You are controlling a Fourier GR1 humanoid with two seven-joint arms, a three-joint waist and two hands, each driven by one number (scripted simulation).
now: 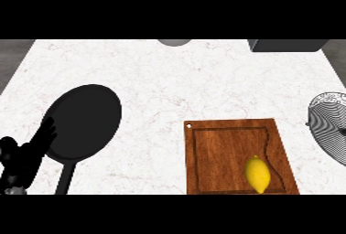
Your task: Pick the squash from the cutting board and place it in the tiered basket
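One yellow squash [257, 174] lies on the wooden cutting board [226, 151], lower right of the frame. Wire tiered basket [330, 125] sits at right edge. Left hand [25, 153], fingers spread, rests lower left beside a black pan [82, 122].

A yellow squash [257, 174] lies on the cutting board [226, 155], toward its near right corner. The wire basket [330, 125] sits right of the board; a black pan [82, 122] lies well left of it, the left hand [25, 155] open beside the pan's handle.
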